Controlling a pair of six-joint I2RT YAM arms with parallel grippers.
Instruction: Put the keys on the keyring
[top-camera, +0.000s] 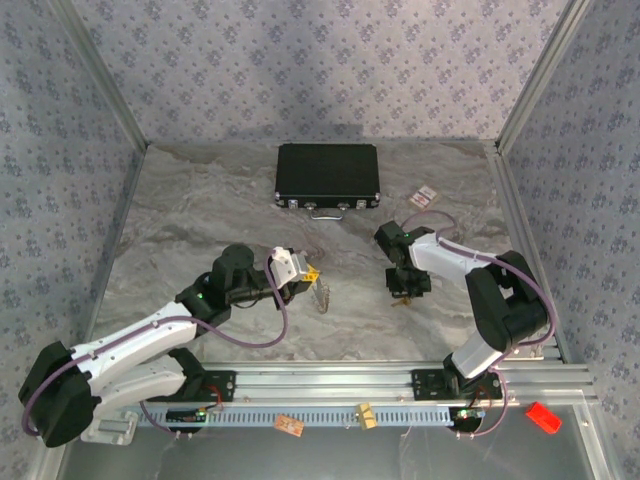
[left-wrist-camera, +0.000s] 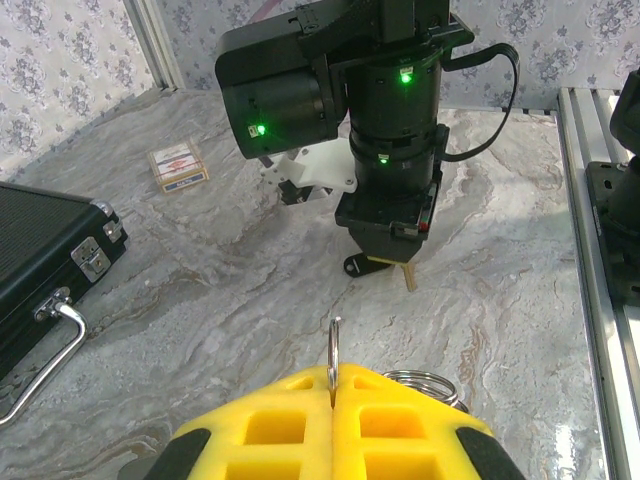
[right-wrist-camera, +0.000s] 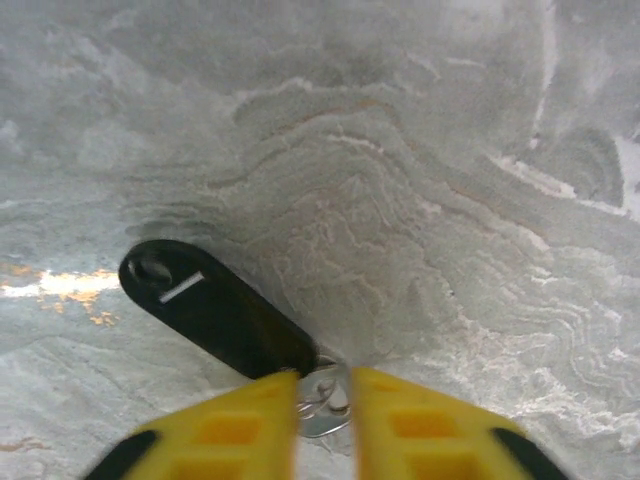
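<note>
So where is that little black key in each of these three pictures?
Top external: the black key is right of centre, under the right gripper.
Left wrist: it is mid-picture, below that gripper.
Right wrist: it is lower left, metal end between the yellow fingers.
Shared landmark: the right gripper holding it.

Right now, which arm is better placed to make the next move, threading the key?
Right, probably. The right hand pinches the key at its metal end, black part free. The left hand is shut on the keyring, standing it upright, so it can simply hold steady.
</note>
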